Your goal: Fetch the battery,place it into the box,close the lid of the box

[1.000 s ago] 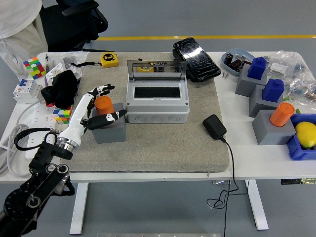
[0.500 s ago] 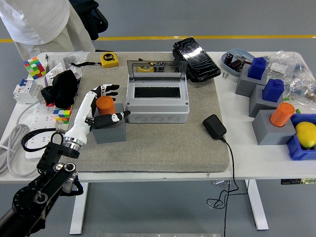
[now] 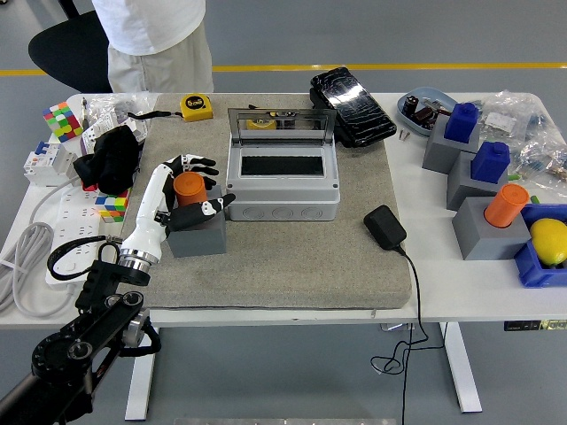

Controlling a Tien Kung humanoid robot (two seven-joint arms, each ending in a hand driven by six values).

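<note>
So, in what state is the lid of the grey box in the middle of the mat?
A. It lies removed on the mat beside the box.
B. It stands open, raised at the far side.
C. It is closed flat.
B: the lid stands upright along the far edge of the grey box, and the box's dark inside shows.

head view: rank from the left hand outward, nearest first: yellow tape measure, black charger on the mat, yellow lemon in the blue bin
From the left hand:
1. yellow tape measure, just behind it at the mat's far edge
2. black charger, across the mat to the right
3. yellow lemon, at the table's far right end
</note>
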